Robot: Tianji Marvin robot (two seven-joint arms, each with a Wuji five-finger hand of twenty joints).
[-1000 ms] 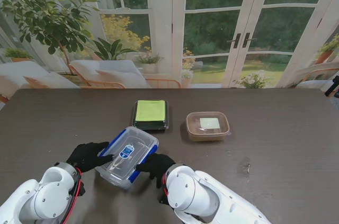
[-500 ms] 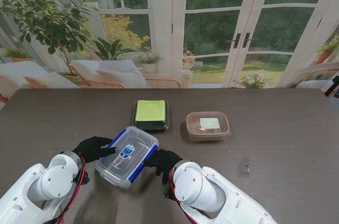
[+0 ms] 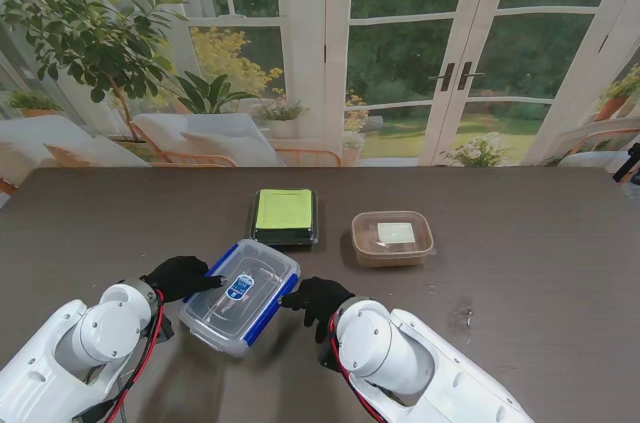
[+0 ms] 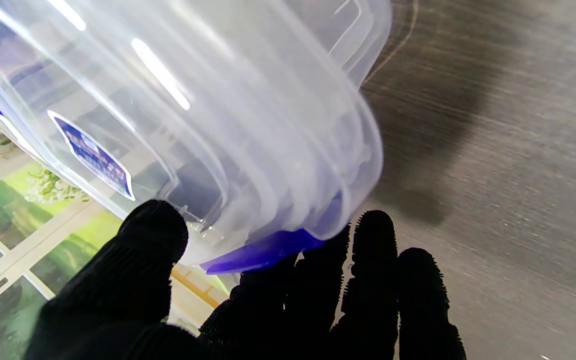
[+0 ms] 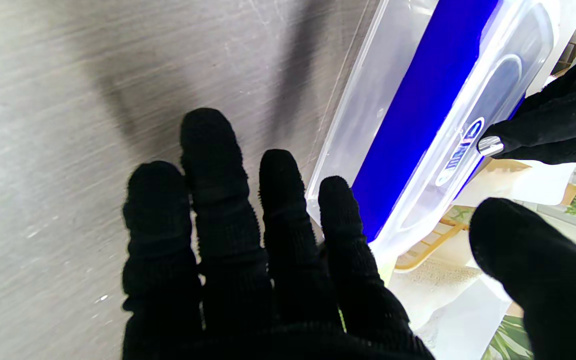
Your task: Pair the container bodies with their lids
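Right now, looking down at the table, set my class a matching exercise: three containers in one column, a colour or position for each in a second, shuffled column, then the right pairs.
Things:
1. clear container
2. black container
3. brown container

Descriptions:
A. farthest right, small pale label on its lid
B. blue side clips, between the left hand and right hand
C. yellow-green lid, at the middle, farther from me

Pairs: 1-B, 2-C, 3-A
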